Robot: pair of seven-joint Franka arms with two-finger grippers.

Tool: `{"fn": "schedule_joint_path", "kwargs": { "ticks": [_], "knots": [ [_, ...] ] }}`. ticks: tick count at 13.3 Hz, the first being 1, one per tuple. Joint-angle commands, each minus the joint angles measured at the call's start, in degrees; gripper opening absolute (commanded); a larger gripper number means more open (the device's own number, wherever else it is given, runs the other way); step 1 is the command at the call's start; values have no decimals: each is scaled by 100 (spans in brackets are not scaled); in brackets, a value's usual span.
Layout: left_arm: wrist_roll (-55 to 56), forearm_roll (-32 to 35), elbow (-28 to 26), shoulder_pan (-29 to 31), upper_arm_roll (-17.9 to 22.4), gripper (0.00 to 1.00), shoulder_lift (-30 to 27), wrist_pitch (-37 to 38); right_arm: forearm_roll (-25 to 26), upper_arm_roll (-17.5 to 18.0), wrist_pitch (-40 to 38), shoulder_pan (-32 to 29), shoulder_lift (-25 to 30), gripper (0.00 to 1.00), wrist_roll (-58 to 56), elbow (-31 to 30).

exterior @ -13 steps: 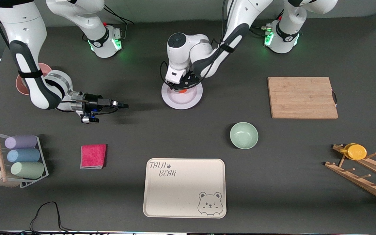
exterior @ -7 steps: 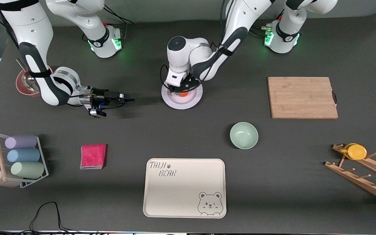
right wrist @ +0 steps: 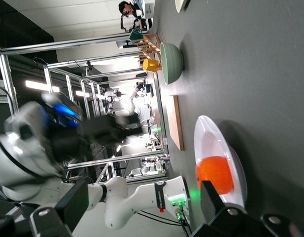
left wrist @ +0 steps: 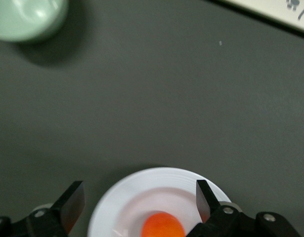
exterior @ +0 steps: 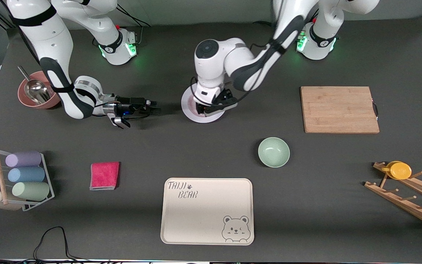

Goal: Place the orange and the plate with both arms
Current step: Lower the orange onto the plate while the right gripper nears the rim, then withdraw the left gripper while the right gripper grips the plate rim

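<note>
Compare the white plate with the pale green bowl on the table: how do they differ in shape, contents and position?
The plate is white, flat and shallow; the green bowl is pale green and deep-sided. The plate holds the orange; the green bowl holds nothing. The plate lies under the open left gripper and farther from the front camera; the green bowl stands uncovered, nearer to it. Both are round and upright.
</note>
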State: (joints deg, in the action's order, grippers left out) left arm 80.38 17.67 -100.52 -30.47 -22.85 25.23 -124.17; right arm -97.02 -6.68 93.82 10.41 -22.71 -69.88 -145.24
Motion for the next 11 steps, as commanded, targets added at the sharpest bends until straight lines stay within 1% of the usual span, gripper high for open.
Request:
{"fn": "schedule_joint_path", "kwargs": {
  "ticks": [1, 2, 4, 5, 6, 7, 8, 9, 11],
  "knots": [
    [-2010, -762, -178, 828, -62, 100, -991, 830, -456, -26, -30, 364, -215, 100, -595, -49],
    [-2739, -878, -170, 1145, -44, 100, -1273, 1146, -545, -26, -30, 470, -312, 100, -675, -49],
    [-3464, -984, -214, 1760, -9, 100, -1853, 1517, -738, -44, 49, 724, -444, 100, -885, -49],
    [-4120, -1011, -196, 2164, -9, 100, -1995, 1806, -843, -44, 75, 847, -505, 100, -1035, -49],
    [-5058, -1115, -170, 2559, 8, 100, -2196, 2087, -870, -44, 93, 883, -575, 100, -1071, -49],
    [-5772, -1317, -161, 3024, 69, 100, -2364, 2229, -879, -44, 206, 927, -628, 100, -1228, -49],
    [-6414, -1440, -169, 3473, 131, 100, -2539, 2335, -1062, -44, 286, 1076, -681, 100, -1500, -40],
    [-6925, -1476, -170, 3782, 210, 100, -2637, 2406, -1238, -53, 295, 1208, -777, 100, -1668, -40],
    [-7709, -1826, -170, 4240, 534, 100, -2839, 2563, -1284, -53, 417, 1261, -805, 100, -1810, -40]
  ]
}}
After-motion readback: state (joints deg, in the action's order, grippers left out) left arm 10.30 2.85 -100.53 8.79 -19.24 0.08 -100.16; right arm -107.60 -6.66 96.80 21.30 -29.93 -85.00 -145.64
